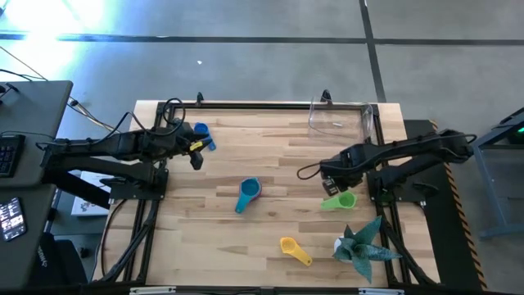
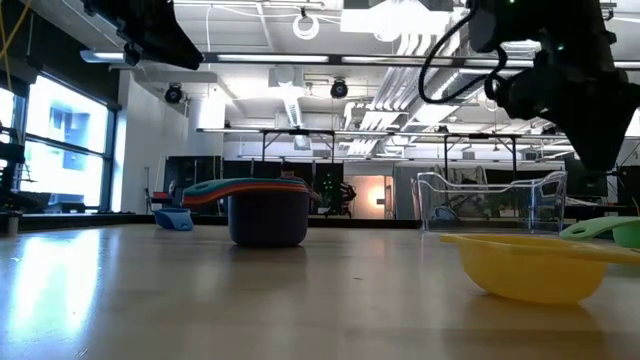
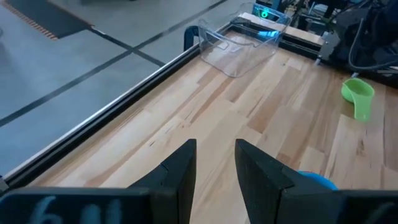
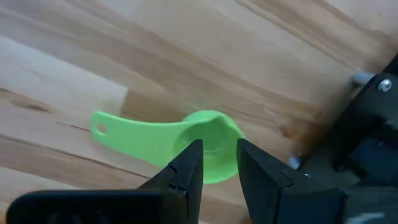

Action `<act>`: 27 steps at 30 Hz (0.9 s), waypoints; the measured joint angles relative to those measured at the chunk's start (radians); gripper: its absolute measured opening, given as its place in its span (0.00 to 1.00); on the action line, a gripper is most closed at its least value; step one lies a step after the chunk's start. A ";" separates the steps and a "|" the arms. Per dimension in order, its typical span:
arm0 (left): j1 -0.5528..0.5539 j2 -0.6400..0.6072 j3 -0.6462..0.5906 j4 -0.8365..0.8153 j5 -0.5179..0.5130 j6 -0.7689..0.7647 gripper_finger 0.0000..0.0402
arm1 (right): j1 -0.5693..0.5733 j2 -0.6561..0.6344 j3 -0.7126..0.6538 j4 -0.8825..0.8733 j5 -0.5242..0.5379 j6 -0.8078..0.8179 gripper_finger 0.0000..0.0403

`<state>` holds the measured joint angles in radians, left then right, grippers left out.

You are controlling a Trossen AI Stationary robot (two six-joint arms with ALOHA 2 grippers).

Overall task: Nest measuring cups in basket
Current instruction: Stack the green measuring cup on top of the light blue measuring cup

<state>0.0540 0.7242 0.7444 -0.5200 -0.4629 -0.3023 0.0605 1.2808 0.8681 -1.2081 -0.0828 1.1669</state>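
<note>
Right gripper point(image 4: 214, 163): is being held directly above the green measuring cup point(image 4: 205, 146); the two fingers are being kept a narrow gap apart, and nothing is being gripped between them.
Direction from gripper to cup: straight down; in the right wrist view the bowl is being seen through and just past the fingertips.
Long axis of the cup: the flat handle point(image 4: 134, 135) is being pointed away from the bowl to one side, roughly along the line joining the two fingers, so that the rim nearest the handle is being presented to them, by judgement.
Nearer arm: the right; in the high view the green measuring cup point(image 1: 339, 200) is lying just beside that gripper point(image 1: 332, 182).
Left gripper point(image 1: 195, 147): is being held well apart, near the blue cup point(image 1: 202, 133); fingers slightly parted, empty.
Basket point(image 1: 344, 116): is standing at the far edge of the table point(image 1: 270, 156), beyond the right gripper; no cup is being seen in it.
Remaining cups: a nested stack point(image 1: 248, 193) at mid-table and a yellow cup point(image 1: 294, 249) nearer the front are lying untouched.
</note>
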 joint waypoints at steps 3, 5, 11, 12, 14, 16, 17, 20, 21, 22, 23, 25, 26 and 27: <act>0.000 0.000 0.000 -0.005 0.000 0.007 0.25 | 0.000 0.000 -0.016 -0.003 -0.009 -0.087 0.22; 0.000 0.000 0.000 -0.006 0.000 0.028 0.25 | 0.000 0.000 -0.029 -0.002 -0.019 -0.140 0.22; 0.000 0.000 0.000 -0.006 0.000 0.043 0.25 | 0.000 0.000 -0.083 0.005 -0.040 -0.225 0.22; 0.000 0.000 0.000 -0.006 0.000 0.043 0.25 | 0.000 0.000 -0.093 0.009 -0.045 -0.230 0.22; 0.000 0.000 0.000 -0.006 0.000 0.043 0.25 | 0.000 0.000 -0.116 0.030 -0.050 -0.233 0.22; 0.000 0.000 0.000 -0.006 0.000 0.043 0.25 | 0.000 0.000 -0.137 0.054 -0.055 -0.234 0.22; 0.000 0.000 0.000 -0.006 0.000 0.042 0.25 | 0.000 0.000 -0.145 0.064 -0.059 -0.234 0.22; 0.000 0.000 0.000 -0.006 0.000 0.042 0.25 | 0.000 0.000 -0.159 0.097 -0.068 -0.237 0.22; 0.000 0.000 0.000 -0.006 0.000 0.042 0.25 | 0.000 0.000 -0.163 0.109 -0.071 -0.246 0.22; 0.000 0.000 0.000 -0.006 0.000 0.042 0.25 | 0.000 0.000 -0.166 0.118 -0.075 -0.256 0.22; 0.000 0.000 0.000 -0.006 0.000 0.039 0.25 | 0.000 0.000 -0.166 0.123 -0.075 -0.261 0.22; 0.000 0.003 0.000 -0.006 -0.001 0.027 0.25 | 0.000 0.000 -0.171 0.133 -0.074 -0.270 0.22; 0.000 0.004 -0.001 -0.006 -0.001 0.026 0.25 | 0.000 0.000 -0.177 0.136 -0.072 -0.271 0.22; 0.000 0.004 -0.001 -0.007 0.000 0.026 0.25 | 0.000 0.000 -0.186 0.138 -0.073 -0.271 0.22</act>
<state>0.0540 0.7284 0.7433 -0.5272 -0.4633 -0.2768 0.0608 1.2812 0.6826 -1.0703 -0.1554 0.8964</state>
